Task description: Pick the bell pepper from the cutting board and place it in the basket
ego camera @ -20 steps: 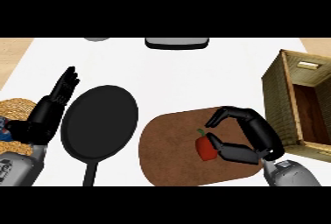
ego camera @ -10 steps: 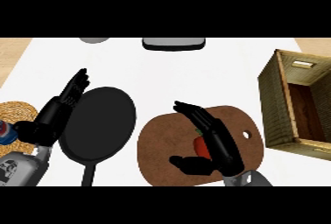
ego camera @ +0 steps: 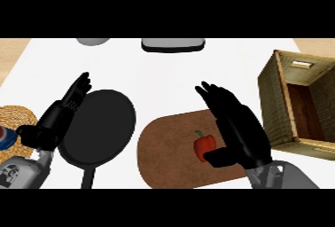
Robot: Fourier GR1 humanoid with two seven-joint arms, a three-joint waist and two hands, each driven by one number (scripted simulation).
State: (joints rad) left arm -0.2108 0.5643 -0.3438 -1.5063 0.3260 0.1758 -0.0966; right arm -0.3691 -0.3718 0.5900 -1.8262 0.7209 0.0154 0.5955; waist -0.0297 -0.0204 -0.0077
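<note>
A small red bell pepper with a green stem lies on the brown oval cutting board. My right hand stands just right of the pepper, fingers straight and pointing up the view, thumb low beside the pepper; it holds nothing. The woven basket stands at the right, its dark inside showing. My left hand rests open at the left, fingers up, beside the pan.
A black frying pan lies left of the board, handle toward the lower edge. A round woven mat and a can sit at the far left. A grey bowl and a dark tray stand at the counter's far edge.
My right hand has uncurled from around the pepper and now stands open beside it. The pepper lies on the board.
</note>
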